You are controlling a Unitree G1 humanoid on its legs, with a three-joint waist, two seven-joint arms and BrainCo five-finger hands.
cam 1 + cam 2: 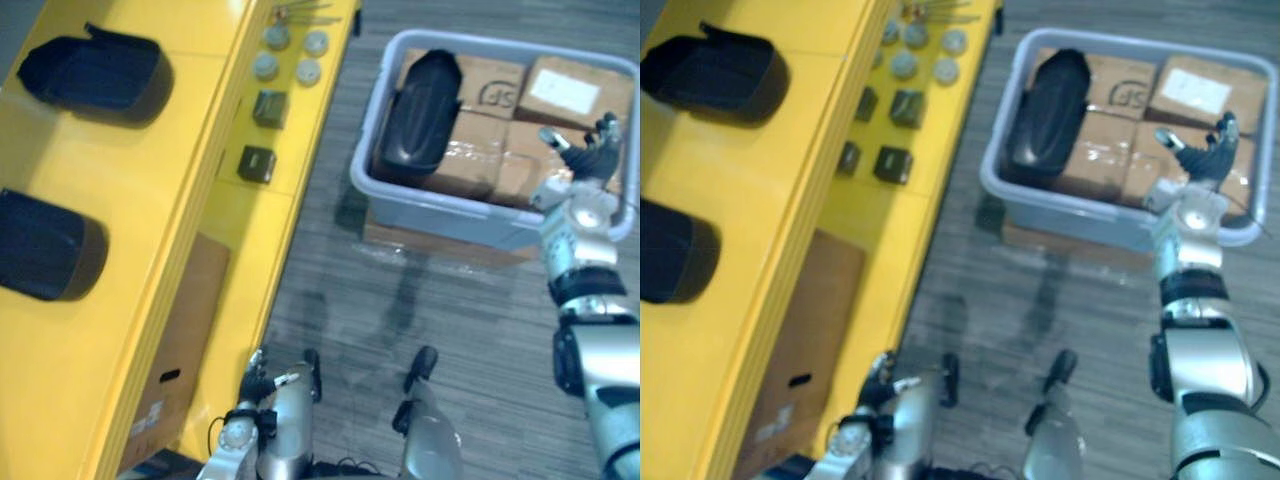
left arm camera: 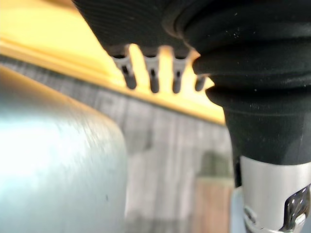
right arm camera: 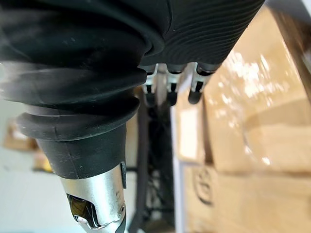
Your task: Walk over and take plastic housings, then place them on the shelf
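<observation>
Yellow shelf [image 1: 160, 190] bears two black housings [image 1: 95, 75] and, seemingly, small fittings [image 1: 265, 66].

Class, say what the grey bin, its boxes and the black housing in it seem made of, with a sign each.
Bin: probably plastic, smooth pale grey moulded rim. Boxes: brown cardboard, matt, with shiny tape. Housing: likely hard plastic, black rounded shell, dull sheen.

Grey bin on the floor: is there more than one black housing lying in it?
No, just one black housing lies in the grey bin, on top of cardboard boxes.
</observation>
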